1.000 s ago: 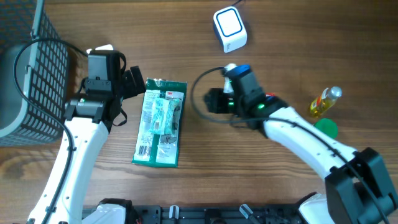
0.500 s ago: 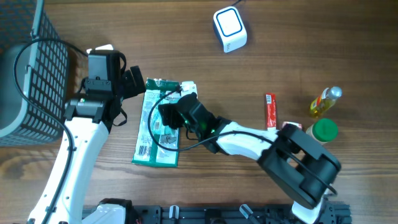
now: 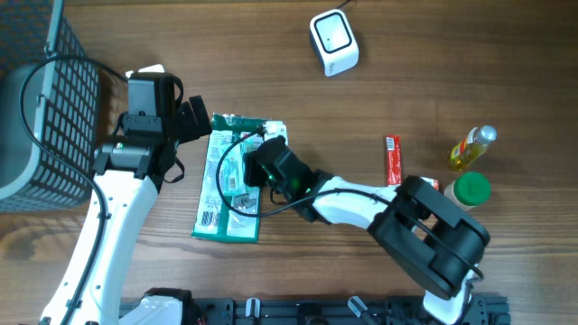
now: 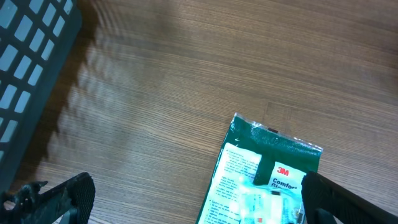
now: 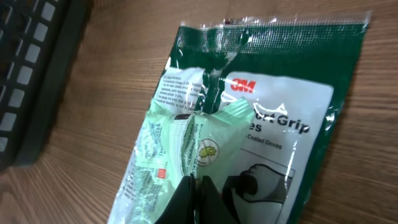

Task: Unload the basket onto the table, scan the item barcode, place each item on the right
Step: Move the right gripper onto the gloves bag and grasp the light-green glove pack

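- The glove packet [image 3: 226, 206], green with a clear front and white printing, lies flat on the wooden tabletop [image 3: 433, 81], left of centre, its long side running toward and away from the robot.
- The right fingers [image 5: 186, 194] are pressed together, tips down on the packet's right half near its far end. The right wrist view shows them against a small pale green packet lying on top of the glove packet. I cannot tell whether any film is pinched between them.
- A black cable [image 3: 219, 167] from the right arm loops over the middle of the packet.
- The left fingers [image 4: 62, 196] stand wide apart and hold nothing. They sit just beside the packet's far left corner, and the left wrist view frames that corner between them.
- The white scanner [image 3: 332, 41], a small box with a blue-ringed face, stands at the far edge of the tabletop, well apart from the packet.
- A dark mesh basket [image 3: 41, 99] sits at the left edge, beyond the left arm.
- On the right side lie a slim red bar [image 3: 392, 160], a yellow bottle [image 3: 472, 148] on its side, and a green-lidded jar [image 3: 471, 190] just beside the bottle.
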You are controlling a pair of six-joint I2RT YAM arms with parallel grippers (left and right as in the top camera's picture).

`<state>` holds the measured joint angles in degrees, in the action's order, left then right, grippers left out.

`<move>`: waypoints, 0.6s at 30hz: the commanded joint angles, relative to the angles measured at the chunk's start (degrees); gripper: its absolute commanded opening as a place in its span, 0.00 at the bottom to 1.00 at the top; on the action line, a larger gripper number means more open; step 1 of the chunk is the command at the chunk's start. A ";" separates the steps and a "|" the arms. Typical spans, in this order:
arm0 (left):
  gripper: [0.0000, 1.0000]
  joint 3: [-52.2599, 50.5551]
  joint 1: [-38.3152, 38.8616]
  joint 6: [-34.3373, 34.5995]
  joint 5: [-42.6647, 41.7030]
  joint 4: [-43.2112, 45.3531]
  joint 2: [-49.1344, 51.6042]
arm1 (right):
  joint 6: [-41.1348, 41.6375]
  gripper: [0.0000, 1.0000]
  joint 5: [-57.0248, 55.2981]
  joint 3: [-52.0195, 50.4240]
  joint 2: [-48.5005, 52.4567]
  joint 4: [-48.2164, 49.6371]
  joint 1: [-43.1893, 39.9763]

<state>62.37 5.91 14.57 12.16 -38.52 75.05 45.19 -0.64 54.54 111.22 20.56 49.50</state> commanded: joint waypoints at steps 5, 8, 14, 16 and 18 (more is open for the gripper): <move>1.00 0.66 -0.24 0.90 0.33 0.17 -0.15 | 4.74 0.04 -3.61 0.09 -19.30 -19.30 -6.08; 1.00 0.66 -0.24 0.90 0.33 0.17 -0.15 | 11.23 0.04 -4.11 0.09 -20.22 -30.25 -7.67; 1.00 0.66 -0.24 0.90 0.33 0.17 -0.15 | 11.80 0.38 -4.46 0.09 -16.44 -30.49 -7.69; 1.00 0.66 -0.24 0.90 0.33 0.17 -0.15 | 10.16 0.41 -5.35 0.09 -14.21 -28.50 -7.69; 1.00 0.66 -0.24 0.90 0.33 0.17 -0.15 | 8.76 0.48 -5.92 0.09 -11.87 -27.39 -7.69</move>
<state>62.37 5.91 14.57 12.19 -38.54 75.05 55.68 -4.43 54.83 95.55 -8.05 41.69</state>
